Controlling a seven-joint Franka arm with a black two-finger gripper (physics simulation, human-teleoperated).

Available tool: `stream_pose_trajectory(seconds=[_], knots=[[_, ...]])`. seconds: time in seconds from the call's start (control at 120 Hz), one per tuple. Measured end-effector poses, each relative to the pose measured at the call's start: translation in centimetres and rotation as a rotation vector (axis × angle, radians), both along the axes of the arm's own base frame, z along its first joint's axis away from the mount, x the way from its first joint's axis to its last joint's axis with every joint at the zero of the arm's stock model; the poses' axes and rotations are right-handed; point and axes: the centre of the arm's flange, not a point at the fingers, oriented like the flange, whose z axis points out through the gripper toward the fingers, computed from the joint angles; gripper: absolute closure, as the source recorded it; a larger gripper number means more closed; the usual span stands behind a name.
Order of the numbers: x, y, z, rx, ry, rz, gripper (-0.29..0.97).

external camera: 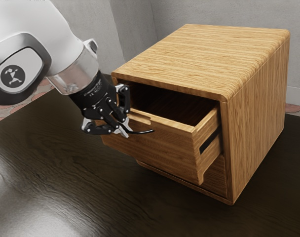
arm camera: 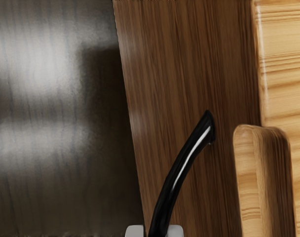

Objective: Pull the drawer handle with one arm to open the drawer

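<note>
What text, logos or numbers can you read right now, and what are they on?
Arm link: a round emblem, white figure on dark disc, no letters.
Claw body: small white print, too small to read.
Cabinet, drawer, black handle: no text.

Looks like a room in somebody's home, not a lab or a shop. Going mostly by the furniture: small oak cabinet (external camera: 248, 74), nightstand style, with a drawer (external camera: 174, 148), parked on a dark glossy wood table (external camera: 66, 197). Plain grey plastered walls (external camera: 135, 24) meeting in a corner behind. White skirting board (external camera: 297, 96) low down at the exterior view's right. Reddish floor tiles (external camera: 2, 114) peeking out past the table edge. Pretty domestic overall.
</note>
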Motion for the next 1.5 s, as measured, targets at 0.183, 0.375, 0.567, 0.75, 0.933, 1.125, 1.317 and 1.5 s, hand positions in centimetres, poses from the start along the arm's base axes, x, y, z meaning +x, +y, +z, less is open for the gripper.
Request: stream_pose_trajectory(seconds=[0.183, 0.375, 0.567, 0.75, 0.933, 1.125, 1.317, 1.5], knots=[[-1.3, 0.2, -0.2, -0.002, 0.001, 0.002, 0.79], [-2.4, -0.3, -0.2, 0.001, -0.004, -0.005, 0.79], [-3.3, -0.3, -0.2, 0.0, -0.003, -0.007, 0.78], [-4.3, -0.2, -0.2, -0.002, -0.007, -0.007, 0.79], [-5.7, -0.3, -0.4, 0.003, -0.011, -0.009, 0.79], [-7.4, -0.6, -0.3, 0.01, -0.018, -0.015, 0.79], [-9.0, -0.7, -0.3, 0.016, -0.022, -0.019, 0.79], [-10.1, -0.5, -0.5, 0.018, -0.024, -0.016, 0.79]])
